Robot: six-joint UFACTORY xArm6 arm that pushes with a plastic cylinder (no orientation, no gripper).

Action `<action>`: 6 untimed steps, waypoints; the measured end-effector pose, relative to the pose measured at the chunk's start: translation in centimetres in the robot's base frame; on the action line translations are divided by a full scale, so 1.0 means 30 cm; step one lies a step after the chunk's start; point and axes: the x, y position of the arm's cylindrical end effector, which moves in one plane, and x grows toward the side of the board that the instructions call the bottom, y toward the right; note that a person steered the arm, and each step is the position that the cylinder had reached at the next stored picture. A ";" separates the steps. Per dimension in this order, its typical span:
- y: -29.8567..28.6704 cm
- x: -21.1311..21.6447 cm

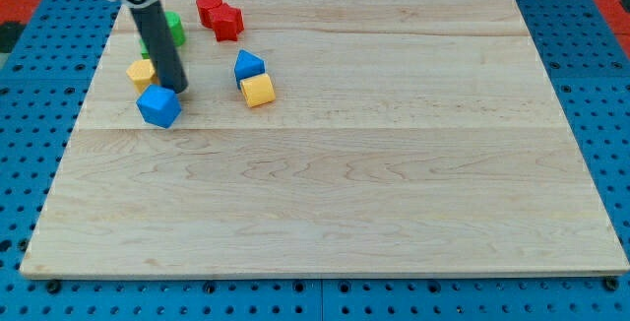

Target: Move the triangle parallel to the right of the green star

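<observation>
Triangle (pixel 248 65), blue, lay right of my tip (pixel 181 90); green star (pixel 172 30) seemed partly hidden. No gripper fitted; approach from below advised.

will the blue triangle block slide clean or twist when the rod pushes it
The blue triangle block looks rigid and sits flat, so it probably slides rather than rolls. Off-centre contact may twist it. It sits right against the yellow block, which could get dragged along. My tip is away to its left.

The small blue triangle block (pixel 248 65) lies flat on the wooden board's upper left part. The green star block (pixel 173 30), partly hidden, lies further left and nearer the view's top.
</observation>
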 end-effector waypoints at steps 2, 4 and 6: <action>0.221 -0.037; 0.302 -0.031; 0.403 -0.089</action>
